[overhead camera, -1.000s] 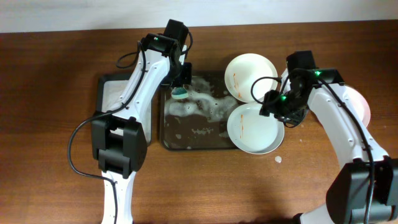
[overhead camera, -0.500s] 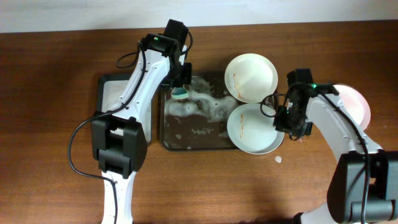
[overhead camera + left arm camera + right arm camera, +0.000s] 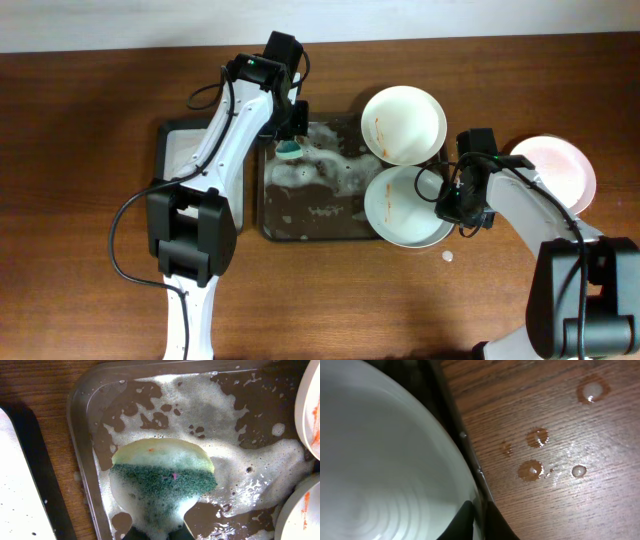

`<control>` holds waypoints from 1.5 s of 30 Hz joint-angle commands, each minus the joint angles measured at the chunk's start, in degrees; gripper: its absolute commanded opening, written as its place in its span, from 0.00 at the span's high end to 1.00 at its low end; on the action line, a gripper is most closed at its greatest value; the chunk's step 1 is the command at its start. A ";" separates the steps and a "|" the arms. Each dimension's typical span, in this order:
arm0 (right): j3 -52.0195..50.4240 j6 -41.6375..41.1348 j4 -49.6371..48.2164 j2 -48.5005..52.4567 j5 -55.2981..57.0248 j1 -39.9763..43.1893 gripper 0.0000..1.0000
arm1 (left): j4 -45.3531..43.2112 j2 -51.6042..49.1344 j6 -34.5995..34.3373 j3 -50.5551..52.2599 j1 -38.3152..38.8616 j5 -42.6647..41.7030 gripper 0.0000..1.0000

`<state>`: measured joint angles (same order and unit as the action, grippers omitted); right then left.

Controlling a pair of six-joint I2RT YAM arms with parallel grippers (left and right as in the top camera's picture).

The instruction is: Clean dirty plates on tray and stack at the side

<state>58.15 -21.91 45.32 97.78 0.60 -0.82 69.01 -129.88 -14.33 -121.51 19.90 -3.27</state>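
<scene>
- Left gripper (image 3: 288, 140), seen from overhead, is clamped on a green sponge (image 3: 288, 151) at the far left corner of the tray (image 3: 300, 228).
- Right gripper (image 3: 453, 207) sits at the right rim of the near plate (image 3: 400, 205), which overhangs the tray's near right corner. The far plate (image 3: 403, 122), smeared orange, lies just beyond it.
- The third plate (image 3: 560, 165) rests on the table (image 3: 80, 200) to the right, apart from the tray. A narrower tray (image 3: 180, 150) lies to the left.
- The left wrist view shows the sponge held above white foam (image 3: 250, 465), with two plate edges at the right.
- The right wrist view shows dark fingers (image 3: 460, 521) pinching the near plate's rim from both sides. Droplets (image 3: 531, 469) dot the wood on the right.
</scene>
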 commanded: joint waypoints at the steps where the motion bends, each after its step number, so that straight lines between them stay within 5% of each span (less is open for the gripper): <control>1: -0.35 0.50 -0.33 0.11 -1.03 0.02 0.96 | 0.04 0.44 1.11 -0.79 -0.22 -0.83 0.99; 13: 2.45 3.26 2.89 -0.02 -5.14 -8.70 0.96 | 1.29 1.86 1.14 -0.81 -1.36 -0.44 0.99; 23: 9.53 -14.86 -3.58 0.68 -4.02 -16.87 0.96 | 2.89 5.73 1.14 -0.81 -2.93 -0.44 0.99; 33: 9.53 -19.47 -9.81 8.66 -5.14 -21.75 0.96 | 2.91 5.73 1.14 -0.79 -2.95 -0.39 0.99; 34: 9.53 -19.28 -9.77 8.83 -5.09 -22.05 0.95 | 2.91 5.73 1.14 -0.79 -2.95 -0.39 0.99; 36: 9.66 -18.82 -9.86 8.72 -5.11 -22.03 0.72 | 2.86 5.73 1.14 -0.79 -2.95 -0.37 0.99; 45: 10.56 -11.08 -13.75 9.84 -5.35 -18.97 0.65 | 2.86 5.73 1.14 -0.79 -2.93 -0.39 0.99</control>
<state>67.40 -36.07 32.82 106.37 -4.45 -20.53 71.79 -126.19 -14.17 -121.51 16.99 -3.25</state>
